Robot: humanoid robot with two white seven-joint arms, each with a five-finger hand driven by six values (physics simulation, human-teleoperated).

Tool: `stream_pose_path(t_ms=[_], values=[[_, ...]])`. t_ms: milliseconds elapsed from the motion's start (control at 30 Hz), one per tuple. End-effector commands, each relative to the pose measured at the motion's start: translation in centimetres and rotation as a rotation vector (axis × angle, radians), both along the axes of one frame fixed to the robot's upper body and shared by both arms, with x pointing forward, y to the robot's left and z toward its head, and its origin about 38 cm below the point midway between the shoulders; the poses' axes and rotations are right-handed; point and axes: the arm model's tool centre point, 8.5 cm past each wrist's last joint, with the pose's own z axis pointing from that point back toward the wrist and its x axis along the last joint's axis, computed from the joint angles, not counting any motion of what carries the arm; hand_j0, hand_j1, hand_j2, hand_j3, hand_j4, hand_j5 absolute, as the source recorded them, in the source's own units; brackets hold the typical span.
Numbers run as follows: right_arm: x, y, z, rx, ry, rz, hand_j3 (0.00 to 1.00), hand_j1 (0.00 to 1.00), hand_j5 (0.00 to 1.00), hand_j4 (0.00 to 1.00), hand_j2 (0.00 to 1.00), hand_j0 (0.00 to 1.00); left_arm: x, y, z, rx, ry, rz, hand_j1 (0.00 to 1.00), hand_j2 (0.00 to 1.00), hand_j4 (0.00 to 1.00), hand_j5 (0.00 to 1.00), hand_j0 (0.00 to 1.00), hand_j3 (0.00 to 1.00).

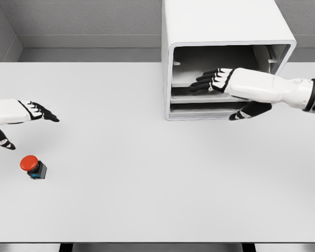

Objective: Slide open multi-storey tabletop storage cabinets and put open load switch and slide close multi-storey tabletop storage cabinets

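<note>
A white storage cabinet (199, 31) stands at the back of the table, right of the middle, its front cavity showing shelves. My right hand (212, 80) reaches in from the right, fingers extended over the upper shelf, thumb (249, 111) hanging below near the lower shelf; it holds nothing. The load switch (33, 166), a red button on a small dark base, sits on the table at the left. My left hand (39, 111) hovers above and slightly behind the switch, fingers spread, apart from it.
The white table (147, 184) stretches wide; its front edge runs along the bottom of the view. A grey wall stands behind the cabinet.
</note>
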Motion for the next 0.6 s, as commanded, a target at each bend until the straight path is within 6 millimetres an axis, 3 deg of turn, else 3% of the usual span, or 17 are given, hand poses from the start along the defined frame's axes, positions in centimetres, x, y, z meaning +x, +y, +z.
stream_pose_path(t_ms=[0, 167, 467, 567], values=[[1.0, -1.7, -0.3, -0.001, 0.010, -0.061, 1.00, 1.00, 1.00, 1.00, 1.00, 1.00, -0.3, 1.1, 0.8, -0.013, 0.000, 0.034, 1.00, 1.00, 1.00, 1.00, 1.00, 1.00], [2.5, -3.1, -1.4, 0.002, 0.042, -0.125, 1.00, 1.00, 1.00, 1.00, 1.00, 1.00, -1.7, 2.6, -0.2, -0.001, 0.047, 0.069, 1.00, 1.00, 1.00, 1.00, 1.00, 1.00], [3.0, 0.1, -2.5, -0.001, 0.062, -0.058, 1.00, 1.00, 1.00, 1.00, 1.00, 1.00, -2.5, 2.0, -1.9, -0.021, 0.095, 0.059, 1.00, 1.00, 1.00, 1.00, 1.00, 1.00], [3.5, -0.3, -2.6, -0.003, 0.064, -0.077, 1.00, 1.00, 1.00, 1.00, 1.00, 1.00, -2.6, 1.3, -1.9, -0.030, 0.095, 0.040, 1.00, 1.00, 1.00, 1.00, 1.00, 1.00]])
